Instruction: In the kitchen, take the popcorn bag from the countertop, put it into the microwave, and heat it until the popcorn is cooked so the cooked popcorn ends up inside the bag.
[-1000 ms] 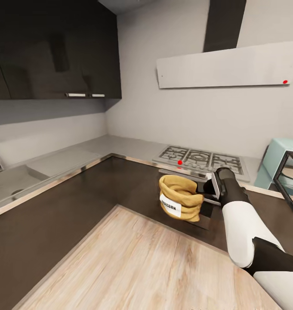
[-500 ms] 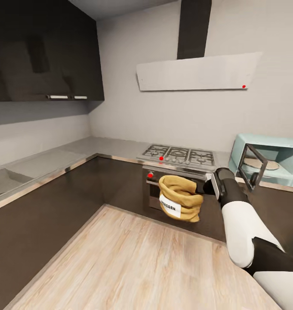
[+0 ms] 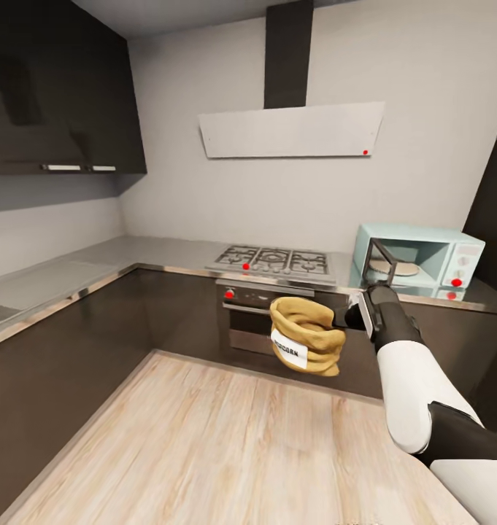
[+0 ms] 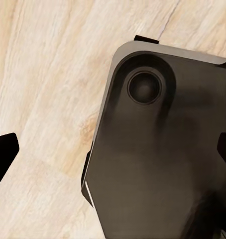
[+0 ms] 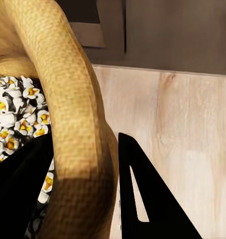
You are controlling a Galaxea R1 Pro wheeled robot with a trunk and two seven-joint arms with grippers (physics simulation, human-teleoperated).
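Note:
My right gripper (image 3: 344,319) is shut on the rolled rim of the tan popcorn bag (image 3: 305,343), holding it in the air over the floor, in front of the dark cabinet fronts. In the right wrist view the rim (image 5: 78,129) sits pinched between the two dark fingers (image 5: 143,199), and white popcorn (image 5: 13,117) with yellow specks lies inside the bag. The mint-blue microwave (image 3: 438,257) stands on the grey countertop (image 3: 168,254) at the back right, its door (image 3: 383,264) swung open. My left gripper (image 4: 113,152) is open over the wooden floor.
A gas hob (image 3: 274,259) and a built-in oven (image 3: 252,317) lie left of the microwave, under a range hood (image 3: 292,130). Dark cabinets line the left and back walls. A tall dark unit (image 3: 496,219) stands at the far right. My own dark base (image 4: 163,149) is below the left gripper.
The whole head view has swung to the right, bringing the microwave fully into sight. The bag stays held in my right gripper, unchanged in its place before me.

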